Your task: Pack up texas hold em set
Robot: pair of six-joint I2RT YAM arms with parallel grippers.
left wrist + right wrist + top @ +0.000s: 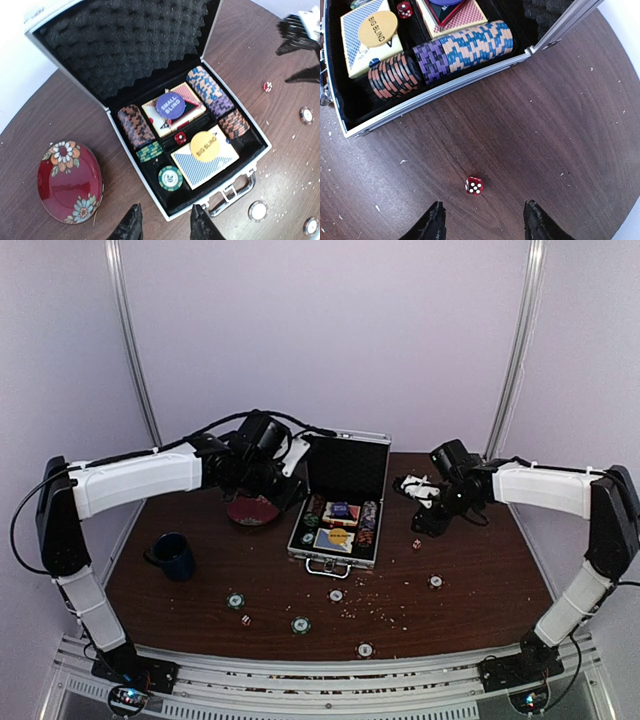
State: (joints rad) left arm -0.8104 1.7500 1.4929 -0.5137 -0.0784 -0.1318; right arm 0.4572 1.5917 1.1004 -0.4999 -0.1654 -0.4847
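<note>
Ribbed silver aluminium poker case (348, 468) sits mid-way across the dark wooden table (480, 585), lid propped open toward the far side so loose pieces can go in, handle toward the near edge, long axis left to right. Left gripper (164, 222) hangs beside it, fingers apart and empty. Right gripper (484, 220), also spread, hovers over a small red die (474, 185), likely to collect it.

The left arm (140, 475) half hides the red plate (252, 511), and the right wrist view crops the case (445, 87).
</note>
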